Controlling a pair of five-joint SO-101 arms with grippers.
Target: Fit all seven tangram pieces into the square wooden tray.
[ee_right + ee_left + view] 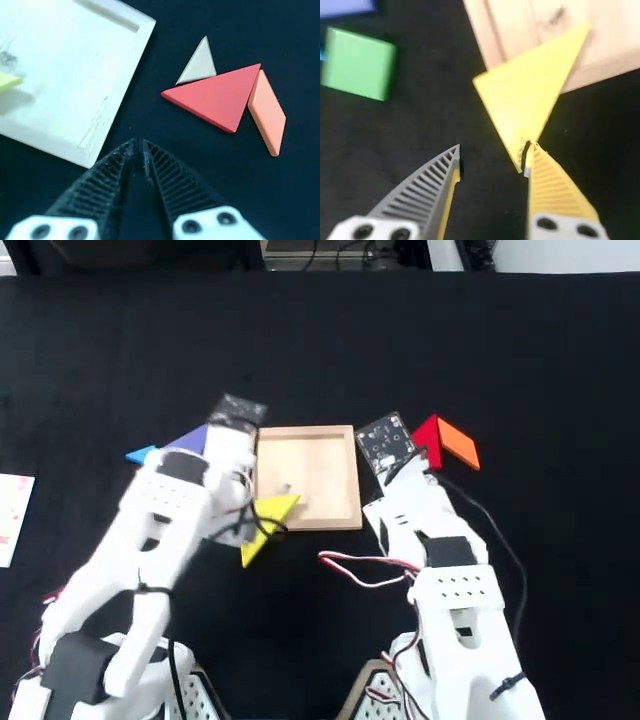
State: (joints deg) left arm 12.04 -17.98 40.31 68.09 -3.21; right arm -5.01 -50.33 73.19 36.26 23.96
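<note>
The square wooden tray [308, 475] lies at the table's centre, its floor mostly bare. A yellow triangle [532, 97] rests tilted, one corner over the tray's near-left rim [490, 45], the rest on the black table. My left gripper [492, 160] is open, and one finger [540, 170] touches the triangle's near tip. A green square [360, 62] lies beside it. Just off the tray's near-right corner [90, 145], my right gripper [140, 150] is shut and holds nothing. To the right of the tray lie a red triangle [215, 97], an orange parallelogram [267, 112] and a small grey triangle [200, 65].
A purple piece [190, 440] and a blue piece [140, 453] lie left of the tray, behind the left arm. A printed card [12, 515] sits at the table's left edge. Red and white cables [365, 570] trail between the arms.
</note>
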